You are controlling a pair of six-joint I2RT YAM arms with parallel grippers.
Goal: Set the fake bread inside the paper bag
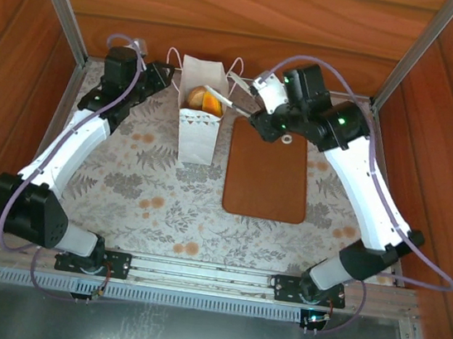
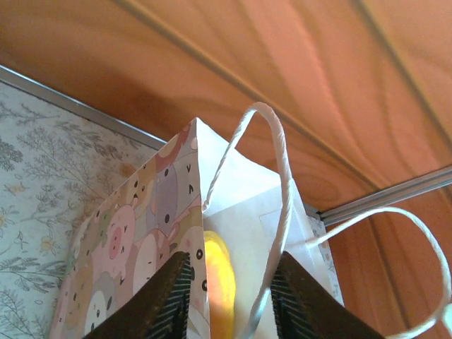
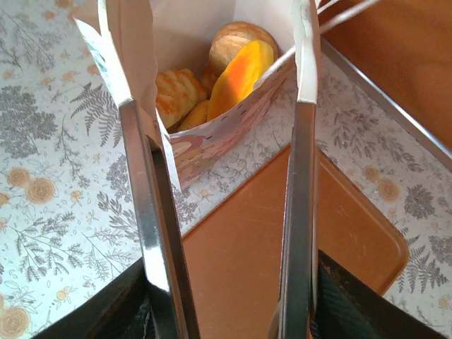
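Treat loading as done: fake bread (image 3: pixel 240 39) lies in the paper bag (image 1: pixel 197 136); left gripper jaws stand apart, empty; right gripper holds tongs

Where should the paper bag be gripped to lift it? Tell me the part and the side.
Probably the cord handles, from straight above. The paper bag stands upright, mouth open, fake bread inside; the loops rise clear of the rim, so jaws closing there should keep it upright without crushing the thin walls.
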